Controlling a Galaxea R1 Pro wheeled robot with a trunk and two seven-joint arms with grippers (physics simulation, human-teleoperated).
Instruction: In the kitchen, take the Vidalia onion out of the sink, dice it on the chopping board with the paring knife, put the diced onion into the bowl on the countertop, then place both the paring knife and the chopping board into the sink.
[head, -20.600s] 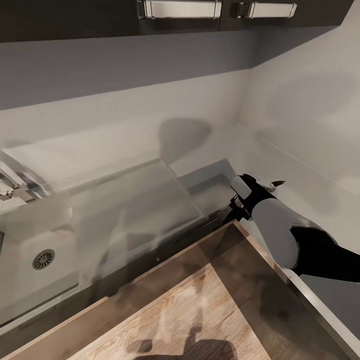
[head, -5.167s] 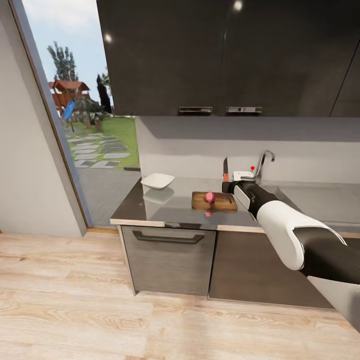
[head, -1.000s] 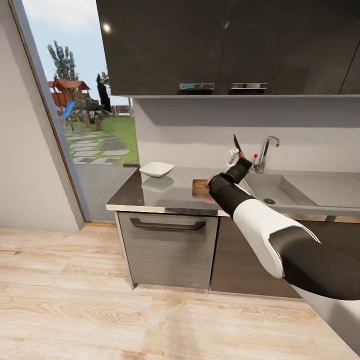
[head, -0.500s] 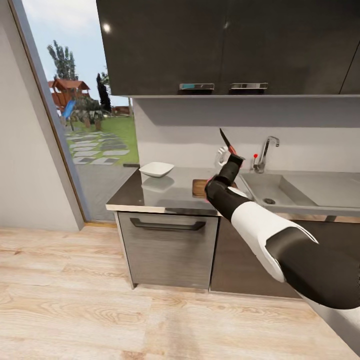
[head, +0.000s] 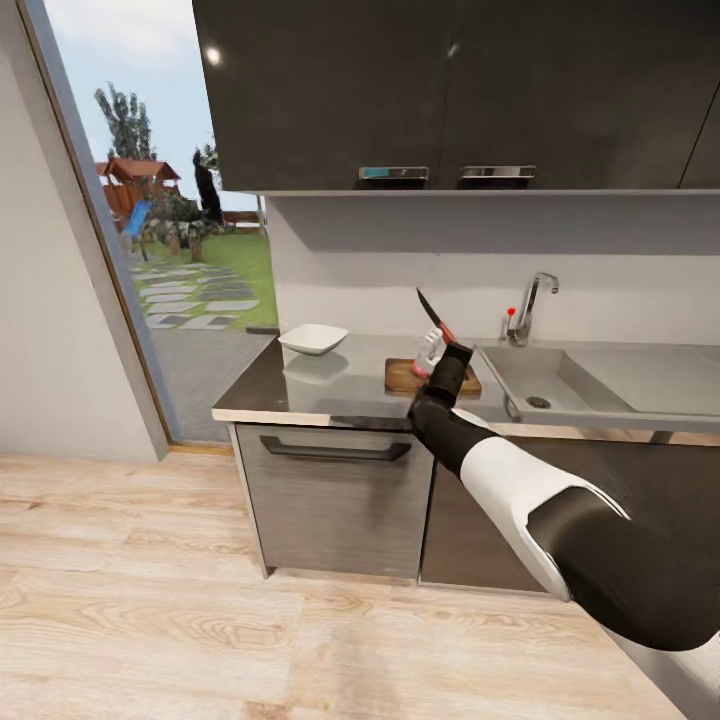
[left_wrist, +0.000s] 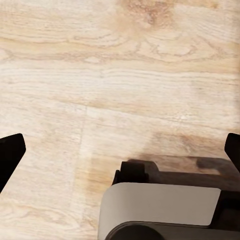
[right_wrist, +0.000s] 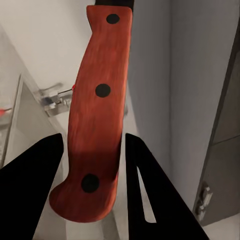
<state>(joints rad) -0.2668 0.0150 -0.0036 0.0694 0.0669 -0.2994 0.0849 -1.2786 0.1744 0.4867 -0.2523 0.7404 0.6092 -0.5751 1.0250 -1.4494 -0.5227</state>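
Observation:
My right gripper is shut on the paring knife and holds it just above the brown chopping board on the dark countertop. The blade points up and to the left. In the right wrist view the red-brown riveted handle of the knife sits between the two dark fingers of the right gripper. The Vidalia onion is hidden behind my hand. The white bowl stands left of the board. The sink lies to the right. My left gripper hangs open over the floor.
A chrome tap with a red knob stands behind the sink. Dark wall cabinets hang above the worktop. A tall glass door is at the left. Pale wood-plank floor spreads in front of the base cabinets.
My right arm has swung left and down with the knife, from near the tap to just over the chopping board. The camera has stayed still over the last second.

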